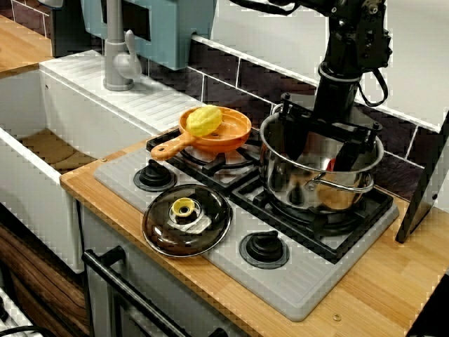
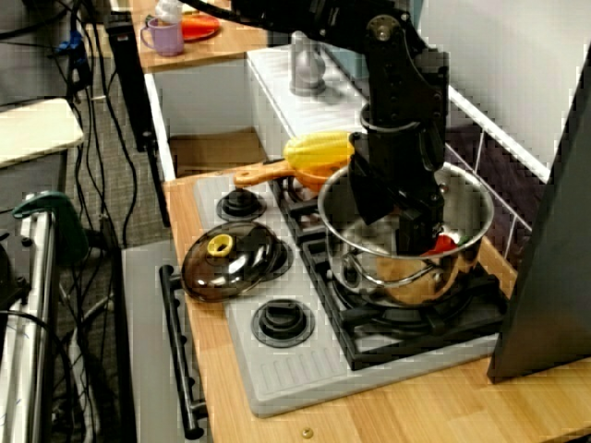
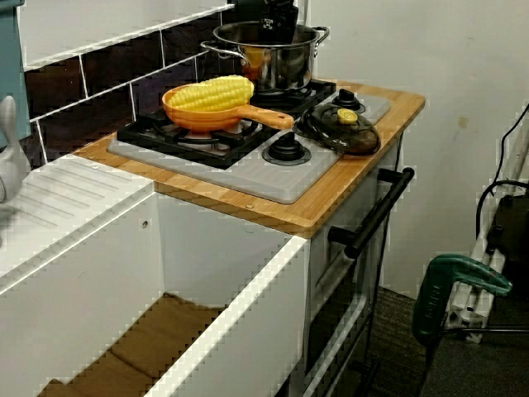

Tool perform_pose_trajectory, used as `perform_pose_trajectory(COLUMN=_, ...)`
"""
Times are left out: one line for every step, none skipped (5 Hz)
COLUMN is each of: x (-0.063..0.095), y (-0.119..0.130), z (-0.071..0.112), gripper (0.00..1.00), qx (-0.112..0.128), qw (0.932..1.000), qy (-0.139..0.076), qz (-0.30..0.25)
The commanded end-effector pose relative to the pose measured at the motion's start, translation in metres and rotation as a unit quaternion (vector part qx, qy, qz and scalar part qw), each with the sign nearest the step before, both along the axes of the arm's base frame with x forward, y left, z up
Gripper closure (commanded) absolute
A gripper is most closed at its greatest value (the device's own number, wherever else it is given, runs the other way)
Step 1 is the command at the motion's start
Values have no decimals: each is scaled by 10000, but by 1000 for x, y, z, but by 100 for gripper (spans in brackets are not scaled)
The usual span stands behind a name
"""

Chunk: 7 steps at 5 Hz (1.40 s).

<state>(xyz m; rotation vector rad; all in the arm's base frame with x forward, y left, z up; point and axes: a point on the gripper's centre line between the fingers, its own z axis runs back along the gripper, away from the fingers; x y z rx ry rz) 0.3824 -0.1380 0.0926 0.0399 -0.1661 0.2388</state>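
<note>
With the gripper (image 1: 319, 160) sunk in the steel pot (image 1: 337, 200) on the right burner, this is best done slowly. I would keep both fingers off the pot's wall and centre them on the small red thing (image 1: 330, 166) low inside, by the right finger. The arm drops straight in from above, wrist upright, fingers spread wide and apparently gripping nothing. A corn cob (image 1: 204, 120) rests in the orange pan (image 1: 235, 133) to the left, and the glass lid (image 1: 186, 223) lies nearer

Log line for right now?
gripper: open, inside steel pot | red item in pot | corn in orange pan | glass lid on stovetop
</note>
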Motion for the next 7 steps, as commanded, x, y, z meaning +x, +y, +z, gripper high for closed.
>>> perform_pose_trajectory(x=-6, y=-2, z=22, gripper=0, qx=-561, qw=9977, qy=-247, qz=-300)
perform_pose_trajectory(x=-9, y=-2, z=23, gripper=0, qx=-816, qw=9956, qy=-260, qz=-380)
perform_pose_trajectory(x=-8, y=-1, z=23, gripper=0, qx=-879, qw=9949, qy=-301, qz=-395)
perform_pose_trajectory(x=-7, y=-1, z=24, gripper=0, qx=-960, qw=9939, qy=-335, qz=-430)
perform_pose_trajectory(x=-8, y=1, z=22, gripper=0, qx=-1041, qw=9930, qy=-345, qz=-439)
perform_pose_trajectory(x=-7, y=0, z=25, gripper=0, qx=-1224, qw=9906, qy=-366, qz=-479)
perform_pose_trajectory(x=-5, y=-2, z=27, gripper=0, qx=-1289, qw=9892, qy=-499, qz=-496)
